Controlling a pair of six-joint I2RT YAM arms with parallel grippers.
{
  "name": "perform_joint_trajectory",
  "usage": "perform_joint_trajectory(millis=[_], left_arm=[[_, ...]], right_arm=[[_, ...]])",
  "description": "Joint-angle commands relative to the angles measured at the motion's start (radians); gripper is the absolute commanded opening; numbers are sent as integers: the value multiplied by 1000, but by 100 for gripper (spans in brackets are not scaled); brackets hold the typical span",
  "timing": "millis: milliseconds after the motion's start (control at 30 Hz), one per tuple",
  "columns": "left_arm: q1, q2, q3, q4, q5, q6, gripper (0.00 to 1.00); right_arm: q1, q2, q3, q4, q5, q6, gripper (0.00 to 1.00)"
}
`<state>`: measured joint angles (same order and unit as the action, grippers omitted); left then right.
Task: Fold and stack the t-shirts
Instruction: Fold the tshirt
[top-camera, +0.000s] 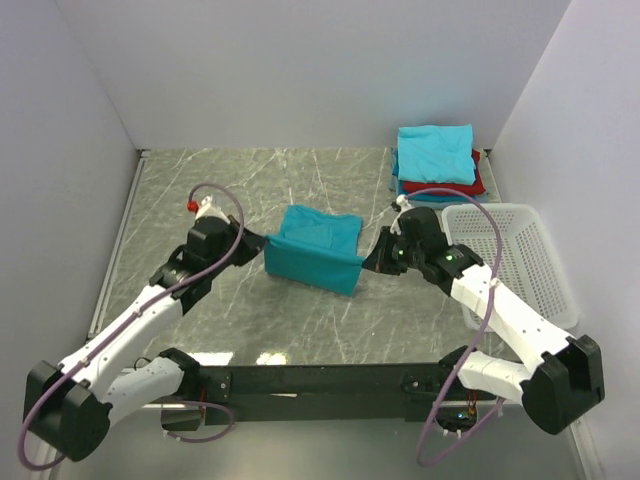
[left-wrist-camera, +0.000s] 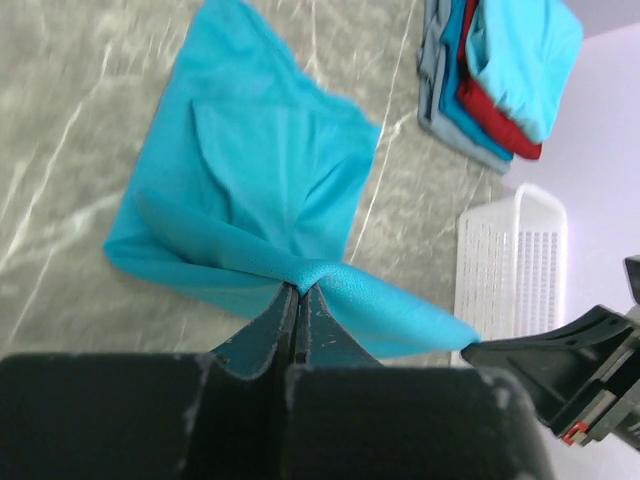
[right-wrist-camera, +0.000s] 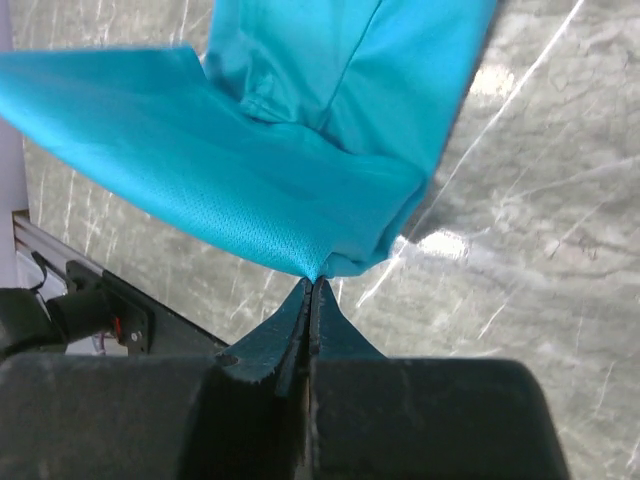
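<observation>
A teal t-shirt (top-camera: 315, 248), partly folded, hangs stretched between both grippers above the middle of the marble table. My left gripper (top-camera: 263, 243) is shut on its left near corner, and the left wrist view shows the cloth (left-wrist-camera: 255, 190) pinched at the fingertips of that gripper (left-wrist-camera: 299, 289). On the shirt's right near corner my right gripper (top-camera: 368, 260) is shut too. In the right wrist view the fabric (right-wrist-camera: 290, 140) bunches into the tips of the right gripper (right-wrist-camera: 312, 280). A stack of folded t-shirts (top-camera: 437, 160), teal on top with red beneath, lies at the back right.
A white lattice basket (top-camera: 515, 262) stands at the right edge beside the right arm, just in front of the stack. White walls close the table at the back and both sides. The black arm-base rail (top-camera: 320, 382) runs along the near edge.
</observation>
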<state>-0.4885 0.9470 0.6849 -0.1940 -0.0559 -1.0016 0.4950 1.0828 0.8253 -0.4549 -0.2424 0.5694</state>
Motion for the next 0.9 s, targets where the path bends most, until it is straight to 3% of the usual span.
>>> perform_joint_trajectory(millis=[0, 233, 867], left_arm=[[30, 68, 94, 82, -42, 83, 0], [152, 199, 191, 168, 68, 112, 0], [235, 665, 485, 288, 301, 179, 0]], right_arm=[[-44, 45, 69, 15, -44, -54, 0], [-137, 127, 144, 47, -109, -68, 0], [-259, 419, 322, 55, -215, -98, 0]])
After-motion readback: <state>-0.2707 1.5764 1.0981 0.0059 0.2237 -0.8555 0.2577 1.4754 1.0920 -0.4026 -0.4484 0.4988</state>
